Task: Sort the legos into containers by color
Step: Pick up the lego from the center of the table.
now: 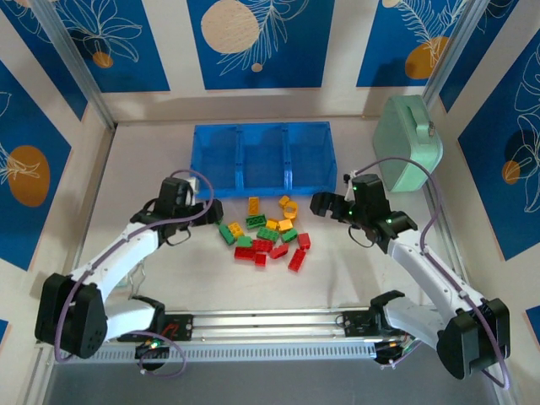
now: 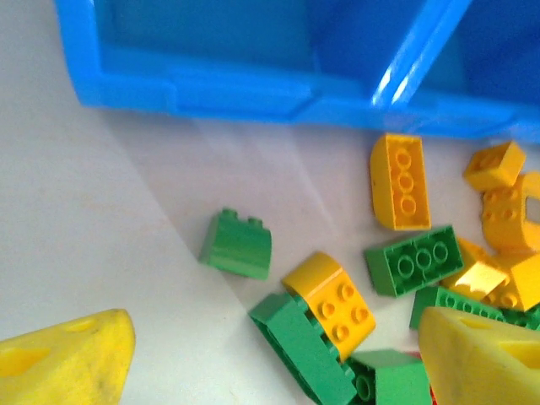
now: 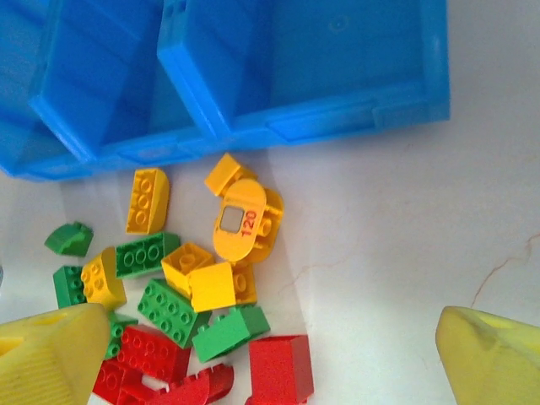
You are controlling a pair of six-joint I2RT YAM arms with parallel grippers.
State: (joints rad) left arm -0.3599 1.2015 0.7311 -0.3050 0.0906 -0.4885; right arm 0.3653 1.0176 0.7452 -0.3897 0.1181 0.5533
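Left hand [image 1: 208, 211] low over the counter [image 1: 337, 278], spread wide, gripping nothing. Right hand [image 1: 321, 203] same: spread wide, gripping nothing. Between them the legos [image 1: 266, 234] lie loose on the counter, red nearest, green mid, yellow farthest, just short of the tray [image 1: 261, 187]. Three blue compartments side by side. Mint case [image 1: 407, 143] far right, well apart.

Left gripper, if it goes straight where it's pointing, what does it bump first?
Probably the long green lego just ahead of the left gripper, beside a yellow lego; depth is hard to judge.
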